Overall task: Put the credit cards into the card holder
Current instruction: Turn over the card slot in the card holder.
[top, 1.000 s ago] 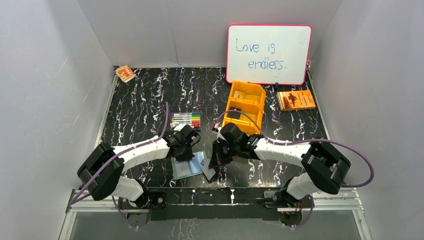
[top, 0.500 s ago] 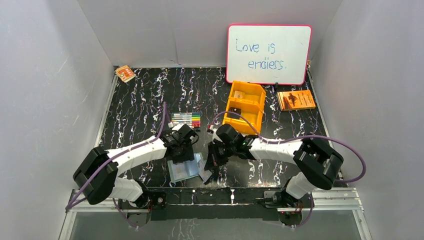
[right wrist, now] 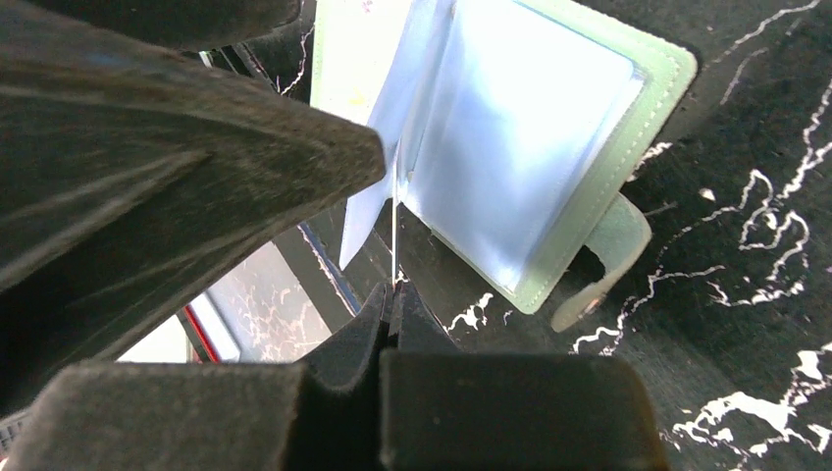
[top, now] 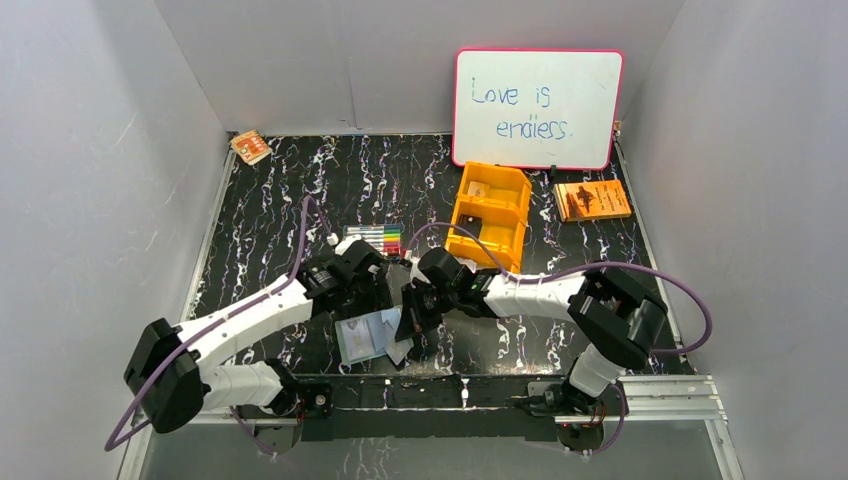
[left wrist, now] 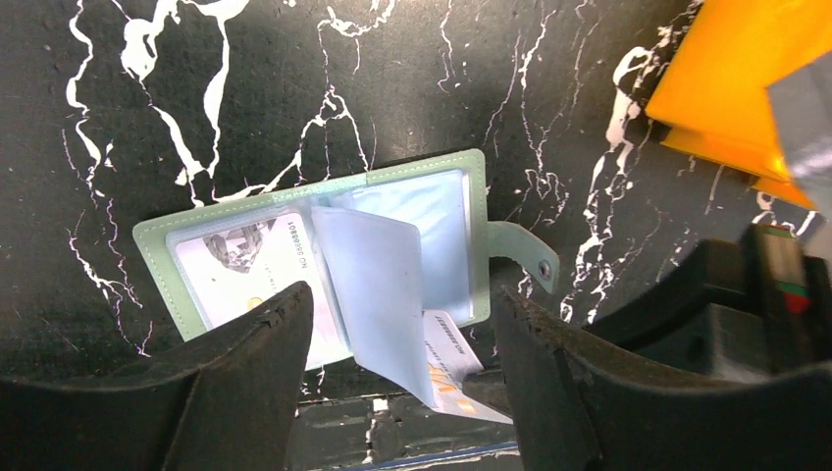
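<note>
The card holder (top: pixel 362 338) lies open on the black marbled table near the front edge, its pale blue pockets (left wrist: pixel 432 221) facing up. One whitish credit card (left wrist: pixel 245 265) sits in its left pocket. An inner pocket leaf (left wrist: pixel 378 294) stands up in the middle. My left gripper (left wrist: pixel 397 334) hovers just over the holder, open, its fingers (left wrist: pixel 245 378) on either side of that leaf without touching it. My right gripper (right wrist: pixel 392 294) is shut on a second credit card (left wrist: pixel 461 368), seen edge-on (right wrist: pixel 394 231) in its own view, with the card's far end under the raised leaf.
An orange three-compartment bin (top: pixel 490 210) stands just behind the right gripper, its corner (left wrist: pixel 746 78) close to the holder. A pack of markers (top: pixel 372 240) lies behind the left gripper. A whiteboard (top: pixel 537 108), an orange booklet (top: pixel 592 200) and a small packet (top: pixel 250 147) are at the back.
My left gripper has opened and drawn back a little from the holder. The right gripper has carried its card leftward to the holder's right edge.
</note>
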Motion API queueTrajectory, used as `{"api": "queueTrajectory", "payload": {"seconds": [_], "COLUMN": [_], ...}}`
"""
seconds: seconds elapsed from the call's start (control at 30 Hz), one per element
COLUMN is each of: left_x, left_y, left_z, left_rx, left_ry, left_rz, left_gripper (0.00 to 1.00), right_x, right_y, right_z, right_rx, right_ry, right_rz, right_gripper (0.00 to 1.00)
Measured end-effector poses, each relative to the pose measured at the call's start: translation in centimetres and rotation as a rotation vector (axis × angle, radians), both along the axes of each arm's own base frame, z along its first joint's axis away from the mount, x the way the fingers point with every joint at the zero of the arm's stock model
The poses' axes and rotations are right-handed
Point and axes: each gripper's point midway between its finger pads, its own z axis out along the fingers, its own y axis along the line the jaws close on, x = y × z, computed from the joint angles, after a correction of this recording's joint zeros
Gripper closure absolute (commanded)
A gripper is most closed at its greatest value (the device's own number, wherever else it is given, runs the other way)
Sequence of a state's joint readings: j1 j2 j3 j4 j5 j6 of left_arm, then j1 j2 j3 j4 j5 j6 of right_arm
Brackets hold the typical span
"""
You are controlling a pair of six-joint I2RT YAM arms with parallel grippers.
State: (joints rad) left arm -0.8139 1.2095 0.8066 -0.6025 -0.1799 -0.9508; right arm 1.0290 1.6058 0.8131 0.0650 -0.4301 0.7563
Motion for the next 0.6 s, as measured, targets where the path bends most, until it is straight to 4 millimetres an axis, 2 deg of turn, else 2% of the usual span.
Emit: {"api": "queueTrajectory", "payload": {"seconds": [0.13,0.47,0.6], "left_x": [-0.2,-0.7,-0.5], "left_y": [0.5,2.2,2.2], "left_z": [0.6,-1.4,-1.8], "left_rx": [-0.024,0.005,-0.029], "left_ry": [-0.026,-0.011,-0.018], "left_rz": [0.024,0.082,0.097], "left_gripper": [0.34,0.33,0.32], "right_x": [-0.2,-0.2,-0.1], "right_y": [0.3,0.4,0.6], "right_z": [-0.1,-0.1,0.1], "right_rx": [0.004,0.011,0.020], "right_ry": [-0.002,-0.003,-0.009], "right_rz": [0.008,0.012,0.013], "right_gripper": [1.00,1.00,1.00]}}
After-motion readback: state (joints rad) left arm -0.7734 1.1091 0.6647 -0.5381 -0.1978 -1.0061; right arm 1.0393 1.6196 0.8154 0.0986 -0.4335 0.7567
